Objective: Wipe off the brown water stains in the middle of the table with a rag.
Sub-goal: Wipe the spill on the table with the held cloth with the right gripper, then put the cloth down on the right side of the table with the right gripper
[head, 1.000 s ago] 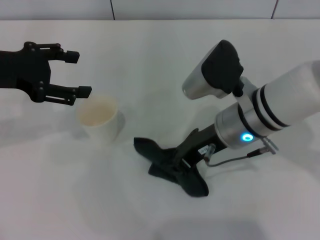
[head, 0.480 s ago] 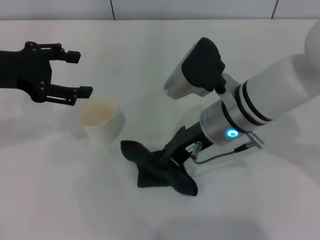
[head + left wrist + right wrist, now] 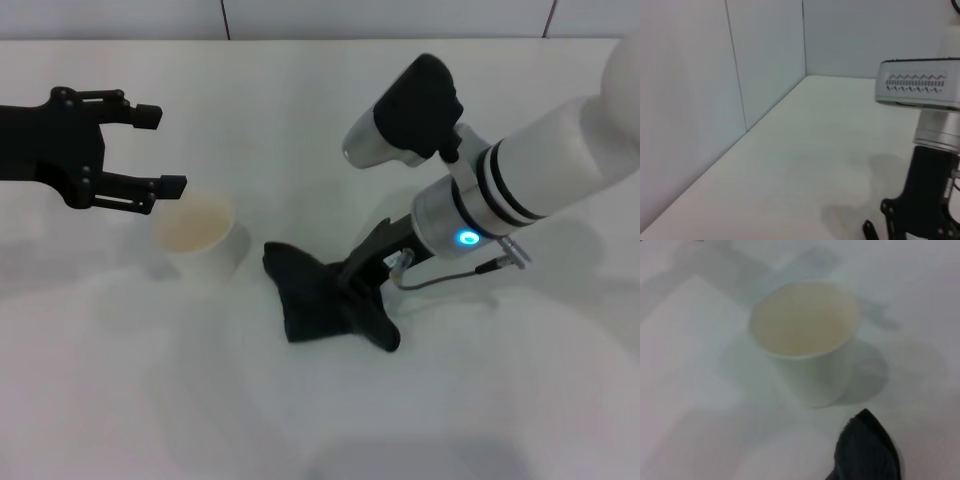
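Two grippers are showing. We are finding the right gripper (image 3: 362,296) clenched on the rag (image 3: 318,298), pressing it flat to the table (image 3: 300,120) near the middle. The left gripper (image 3: 158,150) is hanging with jaws spread wide and holding nothing, toward the left edge just behind the white cup (image 3: 198,238).

Against half a second ago, we are seeing the rag shifted slightly toward the far edge and right, nearer the cup's level.

We are detecting no brown stain; the rag may be covering it. Pale panelled walls (image 3: 740,75) are bounding the far corner.
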Controlling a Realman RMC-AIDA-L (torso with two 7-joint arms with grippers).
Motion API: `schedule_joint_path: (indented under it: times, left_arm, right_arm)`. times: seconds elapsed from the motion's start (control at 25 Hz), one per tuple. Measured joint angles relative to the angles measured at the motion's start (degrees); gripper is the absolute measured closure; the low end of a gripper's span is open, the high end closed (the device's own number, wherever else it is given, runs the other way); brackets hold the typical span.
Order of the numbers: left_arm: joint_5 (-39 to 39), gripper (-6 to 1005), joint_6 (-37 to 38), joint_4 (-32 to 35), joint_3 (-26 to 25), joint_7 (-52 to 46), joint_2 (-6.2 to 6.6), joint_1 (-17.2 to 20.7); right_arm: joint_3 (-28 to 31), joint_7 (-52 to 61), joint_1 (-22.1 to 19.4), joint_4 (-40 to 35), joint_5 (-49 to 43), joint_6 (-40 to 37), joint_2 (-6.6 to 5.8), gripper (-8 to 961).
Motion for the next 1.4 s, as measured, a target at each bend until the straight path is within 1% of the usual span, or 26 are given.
schedule_joint_path:
  times: [0.28, 0.52, 0.8, 0.88, 0.92, 0.96, 1.08, 1.2, 1.4]
  left_arm:
    - [0.0, 116, -0.04, 0.0, 0.0, -0.04, -0.06, 0.05]
    - [0.09, 116, -0.05, -0.03, -0.04, -0.03, -0.25, 0.05]
    - [0.23, 116, -0.12, -0.03, -0.17, -0.05, -0.27, 0.04]
    - [0.24, 116, -0.13, -0.03, -0.22, -0.06, -0.27, 0.04]
    - [0.25, 116, -0.13, -0.04, -0.23, -0.07, -0.27, 0.04]
    - [0.26, 116, -0.14, -0.03, -0.24, -0.07, -0.27, 0.04]
    - [0.27, 117, -0.31, -0.03, -0.26, -0.07, -0.28, 0.07]
    - [0.28, 117, -0.49, -0.03, -0.27, -0.1, -0.27, 0.11]
    - [0.24, 117, -0.51, -0.03, -0.26, -0.11, -0.37, 0.23]
  right_arm:
    - [2.7, -0.03, -0.42, 0.37, -2.68, 2.38, -0.08, 790]
    - [6.6, 0.1, -0.81, 1.38, -5.3, 3.18, -0.17, 782]
    - [11.85, -0.03, -3.39, 0.39, -7.72, 2.31, -0.42, 772]
    - [12.77, -0.08, -4.76, -1.15, -7.76, 1.57, -0.52, 770]
    - [12.77, -0.08, -4.76, -1.15, -7.76, 1.57, -0.52, 768]
    - [14.49, -0.11, -7.51, -4.01, -8.22, 0.14, -0.66, 767]
    - [15.95, -0.21, -10.34, -7.18, -8.55, -1.32, -0.69, 763]
    - [17.89, -0.51, -14.39, -11.74, -8.66, -3.4, -0.68, 759]
    - [20.44, -0.67, -19.13, -15.76, -8.7, -6.3, -0.73, 752]
